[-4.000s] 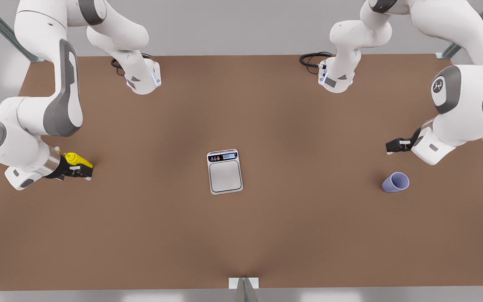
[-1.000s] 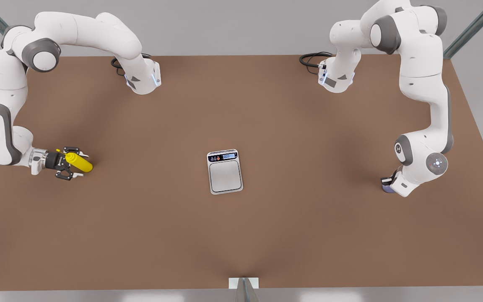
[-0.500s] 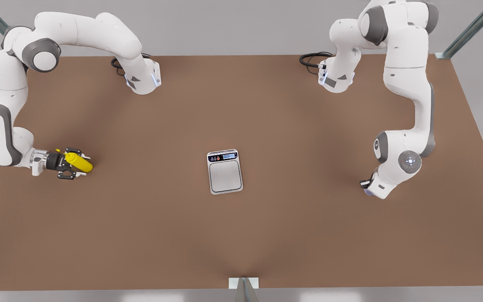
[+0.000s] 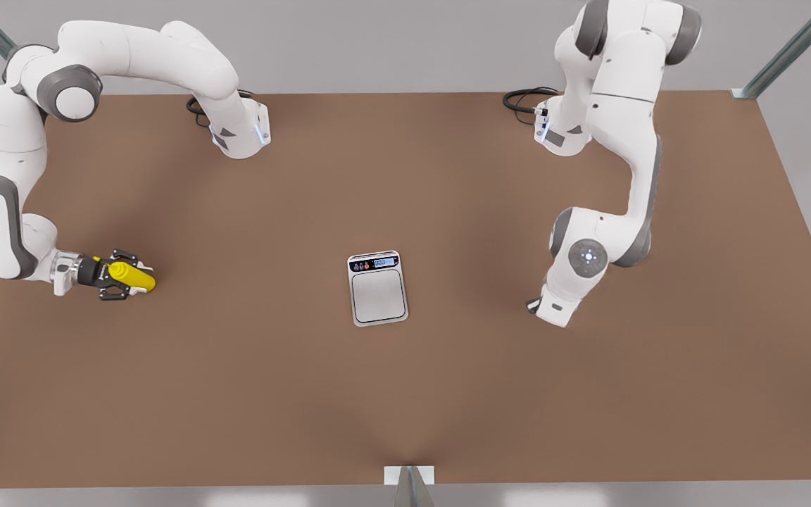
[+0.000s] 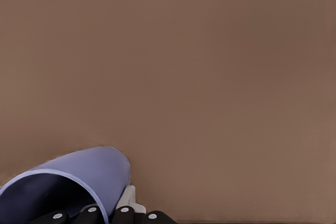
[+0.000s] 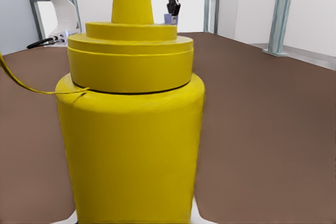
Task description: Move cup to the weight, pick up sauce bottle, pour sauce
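Observation:
The lavender-blue cup [image 5: 79, 179] is held in my left gripper [image 5: 100, 216], which is shut on its rim; in the front view my left gripper [image 4: 534, 306] hangs over the table to the right of the weight [image 4: 377, 289] and the arm's hand hides the cup. The silver-grey weight lies at the table's middle with its display strip at the far end. At the front view's left, my right gripper [image 4: 118, 276] is shut on the yellow sauce bottle [image 4: 132, 277], whose body [image 6: 131, 145] and nozzle stand close before the right wrist camera. Far off there, the cup [image 6: 170, 18] hangs in the other gripper.
The two arm bases [image 4: 240, 134] [image 4: 564, 130] stand at the back of the brown table [image 4: 405, 394] with black cables beside them. Metal frame posts rise at the back corners, and a small bracket [image 4: 409, 479] sits at the front edge.
My left gripper has carried the cup toward the front view's left, closer to the weight. The right gripper's fingers have drawn in around the sauce bottle, which has barely shifted.

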`<state>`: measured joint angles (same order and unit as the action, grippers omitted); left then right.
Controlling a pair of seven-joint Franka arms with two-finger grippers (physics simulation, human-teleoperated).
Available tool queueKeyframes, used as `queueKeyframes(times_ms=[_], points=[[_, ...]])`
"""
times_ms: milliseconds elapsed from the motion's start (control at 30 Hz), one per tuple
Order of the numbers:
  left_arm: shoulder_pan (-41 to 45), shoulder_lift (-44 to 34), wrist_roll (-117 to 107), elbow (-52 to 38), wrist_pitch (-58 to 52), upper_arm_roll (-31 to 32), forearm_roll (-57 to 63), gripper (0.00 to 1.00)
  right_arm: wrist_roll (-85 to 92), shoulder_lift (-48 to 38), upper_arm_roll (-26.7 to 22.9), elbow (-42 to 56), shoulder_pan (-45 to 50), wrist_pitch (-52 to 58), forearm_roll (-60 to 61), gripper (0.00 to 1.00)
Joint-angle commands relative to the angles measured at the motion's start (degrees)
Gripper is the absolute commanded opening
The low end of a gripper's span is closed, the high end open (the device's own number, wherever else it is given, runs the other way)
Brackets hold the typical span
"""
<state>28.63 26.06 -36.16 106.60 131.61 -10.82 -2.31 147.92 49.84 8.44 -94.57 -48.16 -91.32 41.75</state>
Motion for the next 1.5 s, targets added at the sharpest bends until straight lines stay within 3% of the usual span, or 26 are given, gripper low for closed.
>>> queueKeyframes(times_ms=[0, 67, 200, 667, 800, 933, 1067, 1100, 1133, 1167, 1200, 1467], points=[[0.6, 0.3, -0.8, -0.4, 0.0, 0.1, -4.0, 0.21, 0.0, 0.0, 0.0, 0.0, 0.0, 0.0, 0.0, 0.65], [3.0, 1.1, -5.3, -2.2, 0.0, 0.1, -4.0, 0.21, 0.0, 0.0, 0.0, 0.1, 0.0, 0.3, 0.0, 0.64], [3.6, 4.3, -16.7, -8.1, 0.0, 5.8, -3.9, 0.21, 0.0, 0.0, 0.0, 0.1, 0.0, 0.4, 0.0, 0.63], [13.6, 20.9, -42.3, -36.6, -10.6, 8.4, -3.8, 0.21, -2.5, -0.8, 0.2, 0.5, 0.1, 1.6, 0.1, 0.59], [15.2, 24.3, -47.0, -42.1, -10.6, 10.6, -3.8, 0.21, -9.7, -3.4, 3.0, 2.5, 0.1, 2.8, 0.0, 0.59], [17.8, 28.1, -49.8, -47.7, -10.4, 10.9, -3.6, 0.21, -16.7, -7.7, 3.6, 3.7, 5.4, 1.1, 1.1, 0.59], [18.7, 29.4, -50.2, -47.4, -10.7, 10.8, -2.0, 0.21, -27.0, -12.7, 3.6, 5.5, 13.6, -4.6, 1.2, 0.59], [18.7, 29.5, -49.8, -47.3, -10.1, 10.8, -1.3, 0.51, -30.0, -13.4, 3.5, 6.9, 15.9, -5.9, 1.1, 0.59], [18.6, 29.6, -49.6, -47.3, -9.8, 10.8, -0.3, 0.72, -31.5, -14.2, 3.5, 6.9, 17.8, -7.3, 1.1, 0.59], [18.6, 29.6, -49.7, -47.4, -9.7, 10.8, -0.3, 0.74, -34.3, -15.6, 3.5, 6.9, 20.7, -9.8, 1.0, 0.59], [18.6, 29.6, -49.7, -47.5, -9.5, 10.8, -0.3, 1.0, -35.5, -16.0, 3.5, 6.9, 22.0, -11.7, 0.9, 0.59], [18.6, 28.5, -51.3, -48.5, -10.9, 10.9, -0.7, 1.0, -57.6, -24.0, 3.4, 9.6, 33.8, -16.9, -7.4, 0.59]])
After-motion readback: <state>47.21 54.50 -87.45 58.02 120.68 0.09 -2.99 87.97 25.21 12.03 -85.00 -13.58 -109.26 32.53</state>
